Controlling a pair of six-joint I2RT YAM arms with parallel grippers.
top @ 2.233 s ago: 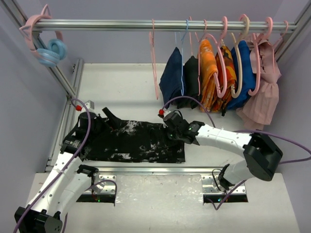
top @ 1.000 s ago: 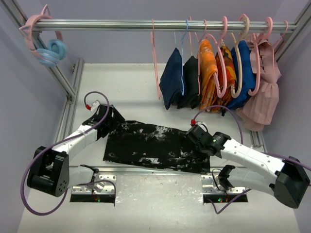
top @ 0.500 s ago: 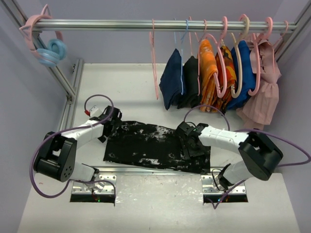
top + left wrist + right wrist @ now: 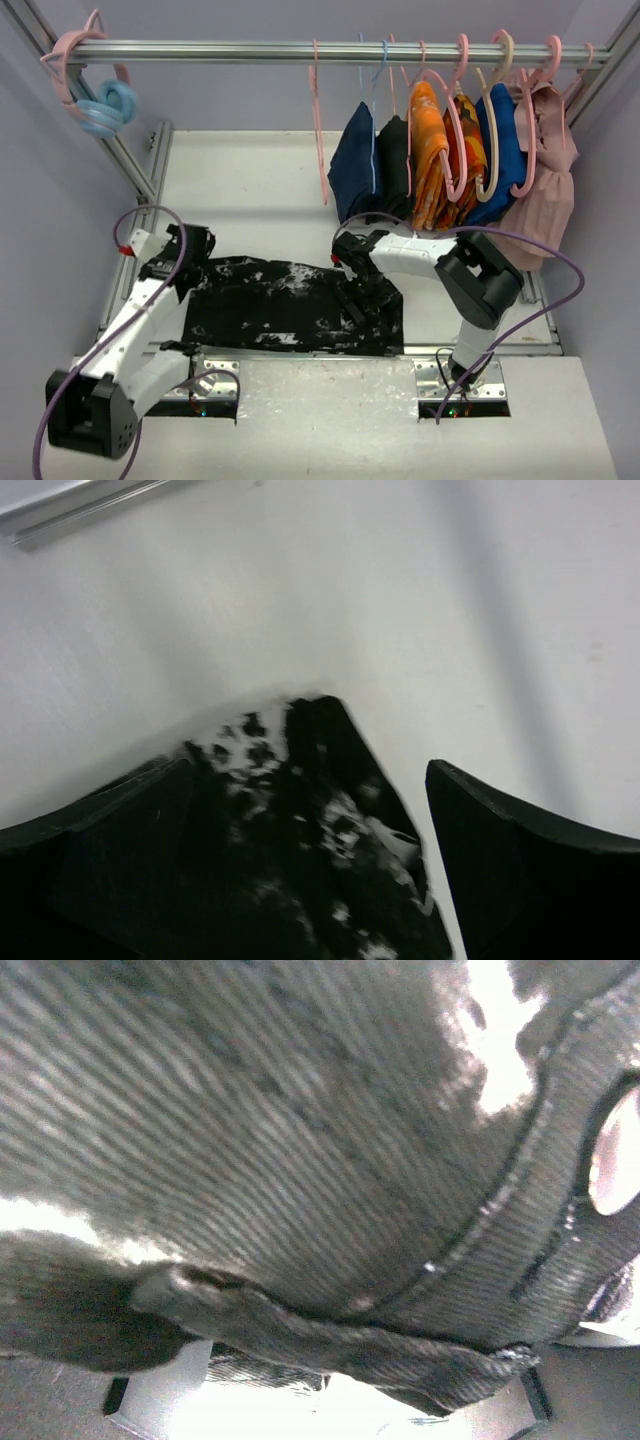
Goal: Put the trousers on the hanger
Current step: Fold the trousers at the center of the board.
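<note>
The trousers, black with white splatter marks, lie spread flat on the white table near its front edge. My left gripper is at their upper left corner. In the left wrist view it stands open, with a corner of the trousers lying between its fingers. My right gripper sits low over the upper right part of the trousers. Ribbed fabric of the trousers fills the right wrist view and hides the fingers. The thin pink hanger hangs bare on the rail.
A metal rail crosses the back. It carries navy, black, orange, blue and pink garments on hangers. A pink and blue headset hangs at its left end. A frame post slants down the left.
The trousers have slid left and lie flatter. My left gripper drew back to the left. My right arm folded in, and its gripper went left and toward the back.
</note>
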